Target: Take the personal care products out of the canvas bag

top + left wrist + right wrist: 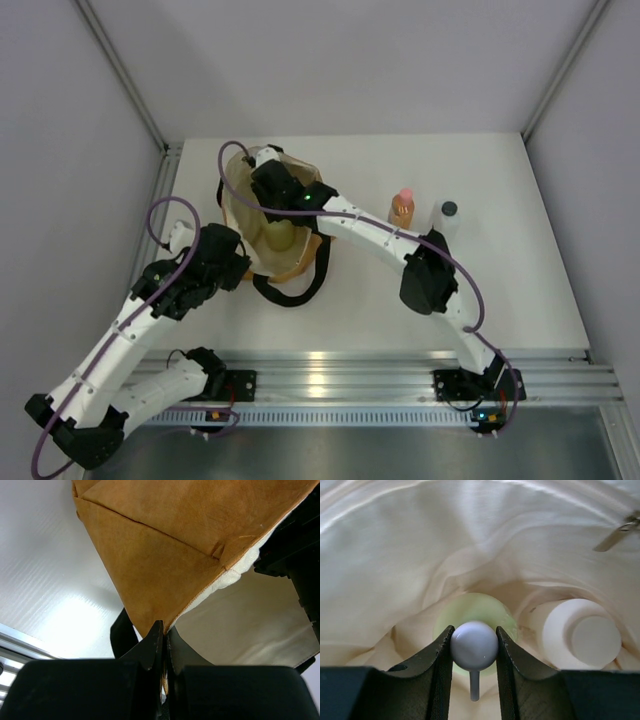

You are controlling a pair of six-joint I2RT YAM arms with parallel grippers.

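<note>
Yellow-green bottle (475, 611) sits deep in the soft canvas bag (165, 545) beside a cream jar (580, 640), its smooth round white cap (474, 647) pinched by the right hand (474, 631), probably light but slippery, while the left hand (164, 630) is pressed together on the bag's floppy rim.

I see the tan bag (233, 208) lying open on the counter (520, 300), the yellow-green bottle (470, 607) and cream jar (580, 640) side by side deep in its pale lining, while the amber bottle (401, 208) and whitish bottle (447, 218) stand upright outside, to its right.
</note>
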